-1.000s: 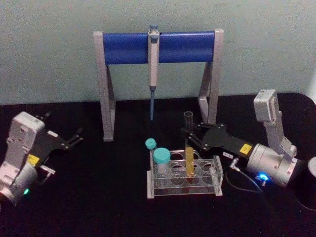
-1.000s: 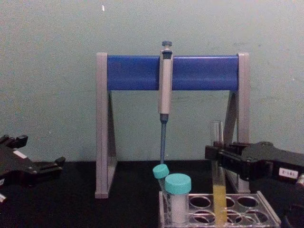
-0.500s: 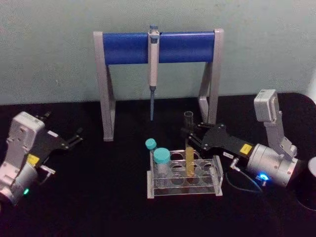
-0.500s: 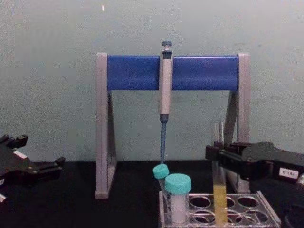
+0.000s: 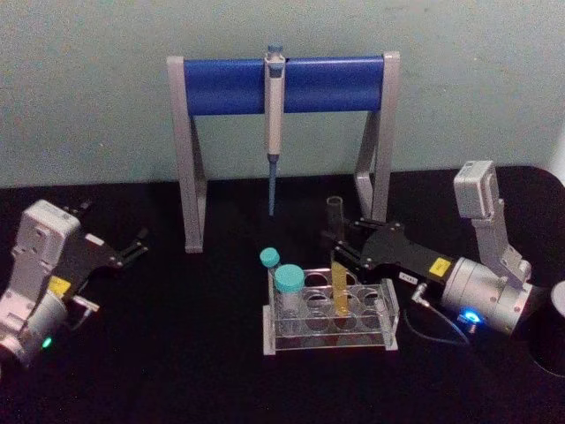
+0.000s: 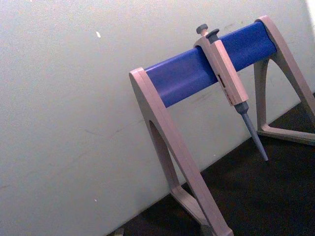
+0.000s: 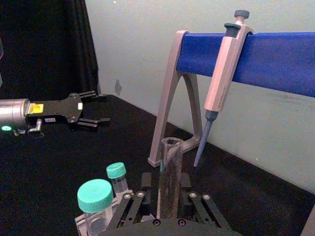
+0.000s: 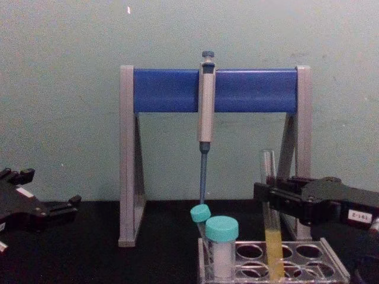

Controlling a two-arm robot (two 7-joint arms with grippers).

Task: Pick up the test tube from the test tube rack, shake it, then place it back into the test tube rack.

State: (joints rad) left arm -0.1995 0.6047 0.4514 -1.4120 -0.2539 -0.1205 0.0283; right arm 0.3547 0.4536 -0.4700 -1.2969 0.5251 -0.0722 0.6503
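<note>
The test tube [image 5: 338,265] is a long clear tube with yellow liquid low down. It stands in a hole of the clear test tube rack [image 5: 382,329], leaning slightly. My right gripper [image 5: 340,241] reaches in from the right and is opening around the test tube's upper part, above the rack. From the chest, the test tube [image 8: 270,225] rises from the rack [image 8: 331,269] through the right gripper [image 8: 267,193]. The right wrist view has the test tube [image 7: 169,172] upright between the fingers. My left gripper [image 5: 135,245] rests open at the far left, well away from the rack.
Two teal-capped tubes [image 5: 287,283] stand in the rack's left end. Behind it is a grey-and-blue stand [image 5: 229,86] with a pipette [image 5: 274,106] hanging from its bar. A dark round part of my right arm shows at the right edge.
The right gripper has opened a little and the test tube's top has shifted a little to the left, so the tube leans slightly. The left arm has not moved.
</note>
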